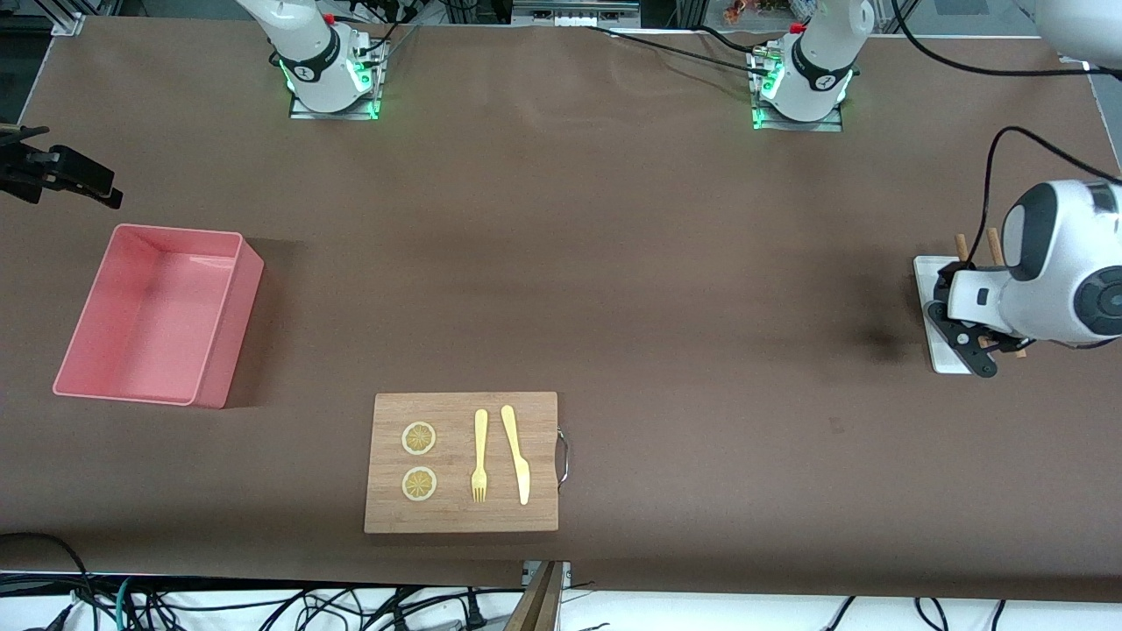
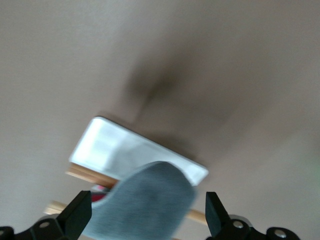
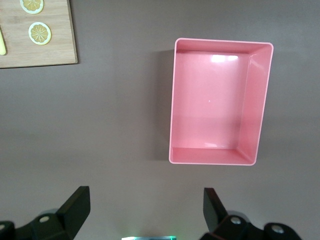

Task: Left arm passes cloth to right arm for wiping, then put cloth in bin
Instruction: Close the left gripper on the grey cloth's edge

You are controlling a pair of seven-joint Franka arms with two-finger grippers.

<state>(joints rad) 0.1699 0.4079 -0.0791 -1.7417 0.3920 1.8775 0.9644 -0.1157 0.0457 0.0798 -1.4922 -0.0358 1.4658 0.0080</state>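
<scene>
Even overhead light, soft shadows; left wrist view motion-blurred, others sharp.

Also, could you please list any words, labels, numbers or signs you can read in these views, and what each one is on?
None can be read.
Arm bases: small round marks, too small to read.
Bin, wooden board, white tray, cloth: no text visible.

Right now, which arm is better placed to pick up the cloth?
The left. Its open end effector hangs right over the cloth on the white tray at its end of the table. The right end effector, also open, waits near the bin, away from the cloth.
</scene>
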